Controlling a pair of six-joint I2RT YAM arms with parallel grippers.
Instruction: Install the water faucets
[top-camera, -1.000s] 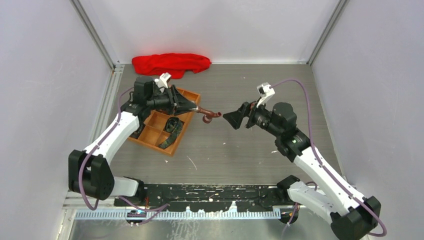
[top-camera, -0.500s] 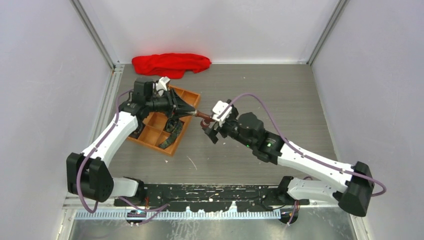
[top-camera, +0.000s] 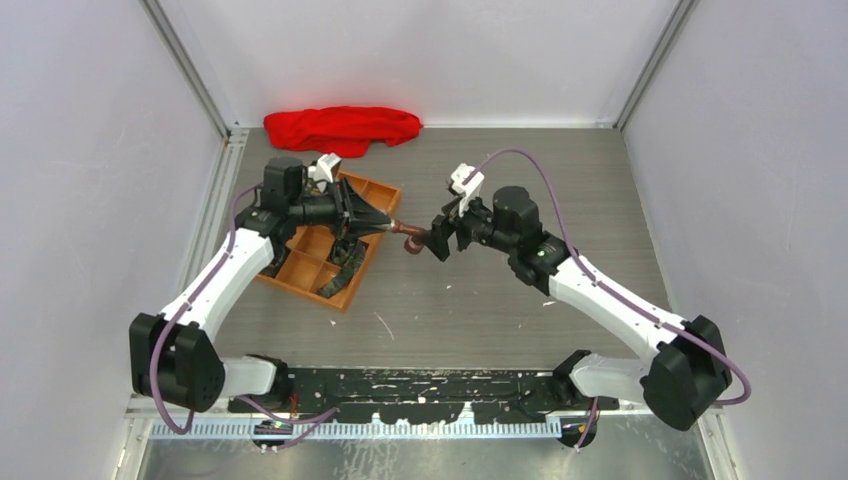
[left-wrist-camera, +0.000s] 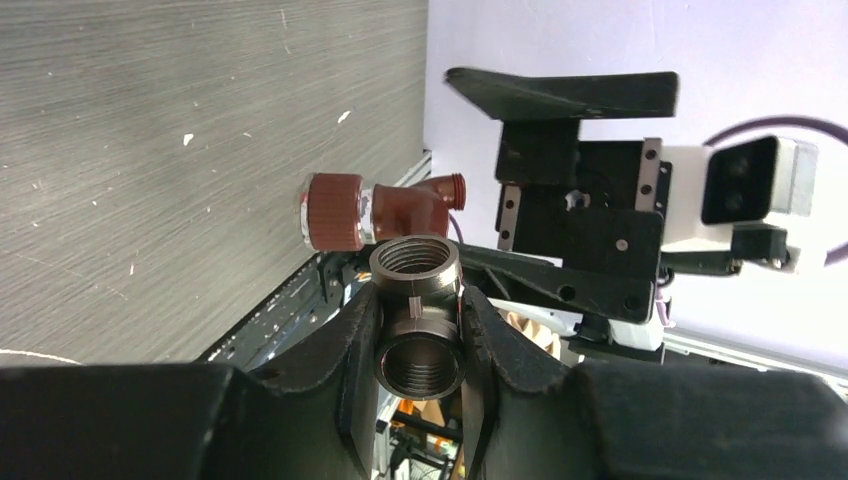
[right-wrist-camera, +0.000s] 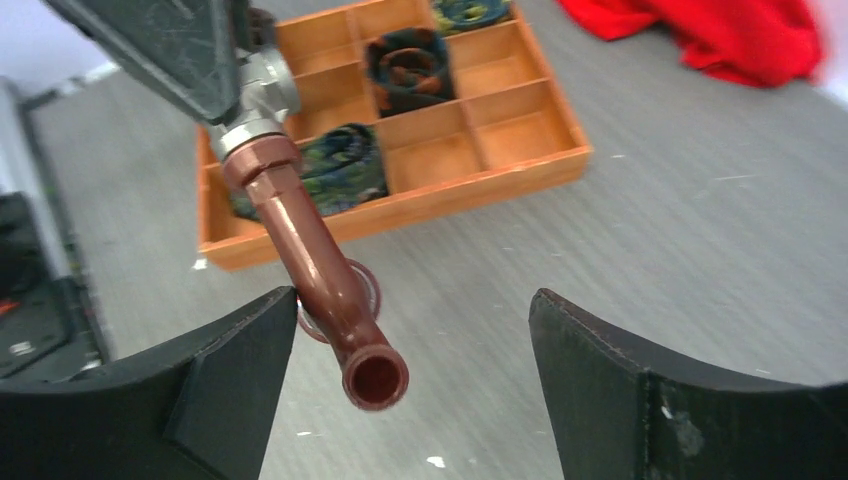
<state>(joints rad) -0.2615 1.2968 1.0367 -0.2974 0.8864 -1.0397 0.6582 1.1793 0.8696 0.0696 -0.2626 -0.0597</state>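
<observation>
A reddish-brown faucet sticks out of a threaded metal fitting, held in mid-air above the table. My left gripper is shut on that fitting; in the left wrist view the faucet sits just beyond it. My right gripper faces it from the right and is open. In the right wrist view the faucet's spout reaches between my right gripper's spread fingers, close against the left finger; the right finger stands well apart.
An orange compartment tray with dark coiled straps lies under the left arm; it also shows in the right wrist view. A red cloth lies at the back wall. Walls close in the left and right sides.
My right arm has swung in from the right and turned its wrist, so its open jaws now stand around the faucet's spout. The left gripper has barely moved with the fitting.
</observation>
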